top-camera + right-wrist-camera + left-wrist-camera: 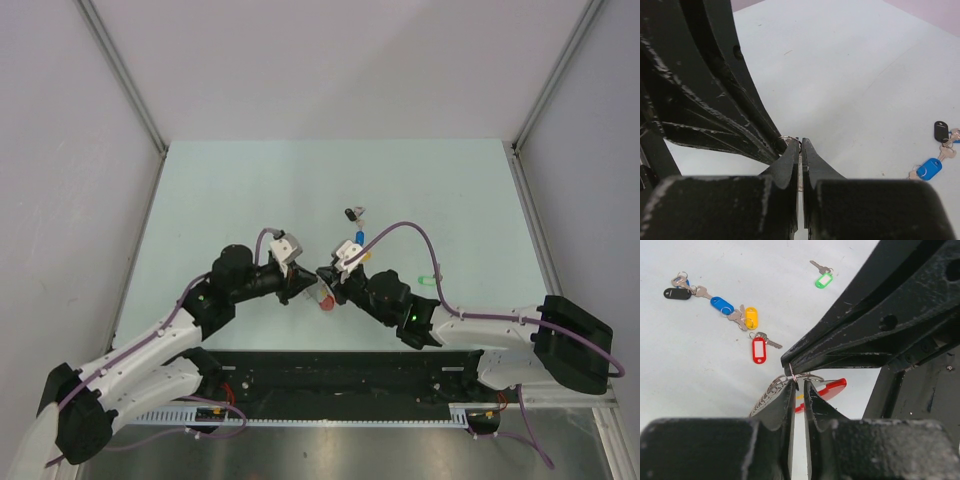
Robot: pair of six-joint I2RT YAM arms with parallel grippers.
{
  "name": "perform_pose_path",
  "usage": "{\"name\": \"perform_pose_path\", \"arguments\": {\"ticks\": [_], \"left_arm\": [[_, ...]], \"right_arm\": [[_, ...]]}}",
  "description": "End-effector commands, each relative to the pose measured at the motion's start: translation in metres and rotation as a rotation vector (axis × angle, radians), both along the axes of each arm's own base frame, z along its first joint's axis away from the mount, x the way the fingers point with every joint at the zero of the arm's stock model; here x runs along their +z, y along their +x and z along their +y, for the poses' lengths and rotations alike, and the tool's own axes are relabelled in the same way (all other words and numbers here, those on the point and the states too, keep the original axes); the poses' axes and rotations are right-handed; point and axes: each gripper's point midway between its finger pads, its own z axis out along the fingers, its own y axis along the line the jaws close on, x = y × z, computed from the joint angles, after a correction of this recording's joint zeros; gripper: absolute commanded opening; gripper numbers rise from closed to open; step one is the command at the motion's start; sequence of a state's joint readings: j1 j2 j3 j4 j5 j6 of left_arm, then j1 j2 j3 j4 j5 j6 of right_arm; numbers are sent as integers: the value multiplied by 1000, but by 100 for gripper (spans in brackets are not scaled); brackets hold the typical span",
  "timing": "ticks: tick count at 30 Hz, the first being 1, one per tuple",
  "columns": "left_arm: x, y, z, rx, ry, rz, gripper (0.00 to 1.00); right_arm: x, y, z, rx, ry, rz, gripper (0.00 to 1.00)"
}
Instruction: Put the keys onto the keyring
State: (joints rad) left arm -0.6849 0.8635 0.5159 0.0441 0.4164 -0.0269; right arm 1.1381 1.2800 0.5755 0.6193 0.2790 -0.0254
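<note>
1. The left pincer (798, 385) reaches in from the left. Its fingers are closed almost together on the silvery loops of the keyring (832, 388).
2. The keyring sits right at the pincer tips, near the middle of the tabletop (220, 200). Its metal loops bunch at and just left of the left fingertips, and its red band juts out just past them on the right. It is held up above the tabletop.
3. The right pincer (799, 145) comes in from the right and meets the left one tip to tip. Its fingers are pressed nearly shut on a thin wire ring of the same bunch.
4. The red-tagged key (758, 350) lies flat just beyond the two pincers, touching neither.
5. Past it, the yellow-tagged key (751, 317), the blue-tagged key (721, 305) and the black-tagged key (676, 293) lie close together in a loose line leading away.
6. The green-tagged key (428, 280) lies alone, well apart from the others, right of the right pincer.
</note>
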Motion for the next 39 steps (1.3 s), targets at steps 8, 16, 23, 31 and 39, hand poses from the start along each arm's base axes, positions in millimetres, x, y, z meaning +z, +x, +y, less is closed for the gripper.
{"name": "perform_pose_path", "arguments": {"ticks": [8, 16, 23, 31, 39], "left_arm": [[25, -2, 0, -26, -22, -116, 63], [25, -2, 1, -53, 9, -177, 62], [23, -4, -3, -84, 8, -170, 59], [21, 1, 1, -65, 49, -190, 38], [21, -6, -1, -111, 46, -204, 21]], "right_arm": [[14, 2, -5, 27, 24, -26, 0], [22, -10, -4, 120, 10, -54, 0], [30, -18, -1, 174, 32, -61, 0], [30, -29, 3, 247, 16, -77, 0], [28, -32, 4, 265, 8, -78, 0]]}}
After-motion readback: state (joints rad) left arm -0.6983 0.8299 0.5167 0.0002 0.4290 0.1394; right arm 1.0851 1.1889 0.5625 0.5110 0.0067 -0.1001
